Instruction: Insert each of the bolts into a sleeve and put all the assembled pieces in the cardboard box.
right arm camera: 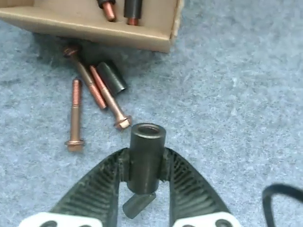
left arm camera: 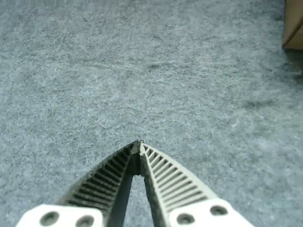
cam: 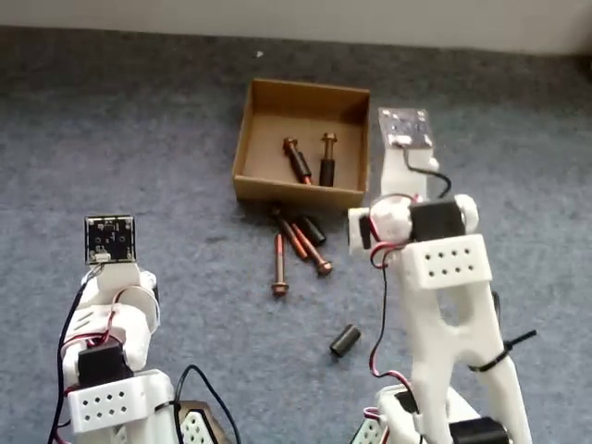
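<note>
My right gripper (right arm camera: 145, 154) is shut on a black sleeve (right arm camera: 146, 136), held upright with its bore open at the top, above the carpet. Past it lie three copper bolts (right arm camera: 75, 116) (right arm camera: 87, 81) (right arm camera: 110, 101) and another black sleeve (right arm camera: 112, 78), close to the cardboard box (right arm camera: 94, 28). A third sleeve (right arm camera: 138, 205) lies on the carpet under the gripper. From above, the box (cam: 248, 139) holds two bolts fitted in sleeves (cam: 298, 162) (cam: 327, 159). My left gripper (left arm camera: 138, 144) is shut with nothing in it, over bare carpet.
Grey carpet covers the floor. The loose sleeve (cam: 345, 339) lies between the two arms. The left arm (cam: 111, 314) stands at the lower left, the right arm (cam: 439, 268) at the lower right. A box corner (left arm camera: 294, 23) shows far from the left gripper.
</note>
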Robot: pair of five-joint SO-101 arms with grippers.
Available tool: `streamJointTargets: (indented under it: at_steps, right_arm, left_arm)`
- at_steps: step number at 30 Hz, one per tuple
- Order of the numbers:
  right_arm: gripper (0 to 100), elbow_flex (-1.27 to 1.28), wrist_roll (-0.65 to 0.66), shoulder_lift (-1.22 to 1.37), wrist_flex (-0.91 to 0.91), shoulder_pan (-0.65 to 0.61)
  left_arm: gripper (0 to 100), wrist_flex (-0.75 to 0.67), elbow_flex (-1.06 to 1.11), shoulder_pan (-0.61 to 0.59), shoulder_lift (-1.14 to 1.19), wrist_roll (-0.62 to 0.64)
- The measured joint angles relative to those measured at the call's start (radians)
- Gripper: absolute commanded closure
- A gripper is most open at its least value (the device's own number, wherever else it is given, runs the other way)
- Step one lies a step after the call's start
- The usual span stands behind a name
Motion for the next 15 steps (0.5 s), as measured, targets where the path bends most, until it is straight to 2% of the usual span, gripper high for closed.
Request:
streamJointTargets:
  at_steps: [4,9,15]
  right_arm:
    - [99.3,0.173,0.002,-0.074,-0.097,0.064]
    - [99.3,0.367,0.0,-0.15,-0.249,0.109]
    - [99.3,0.534,-0.052,-0.172,-0.44,0.195]
  left_arm:
    - [95,0.029,-0.052,0.041,0.0,-0.008]
    - [95,0.068,-0.129,0.181,0.0,-0.064]
    - [94,0.132,-0.295,0.213,-0.003,-0.115]
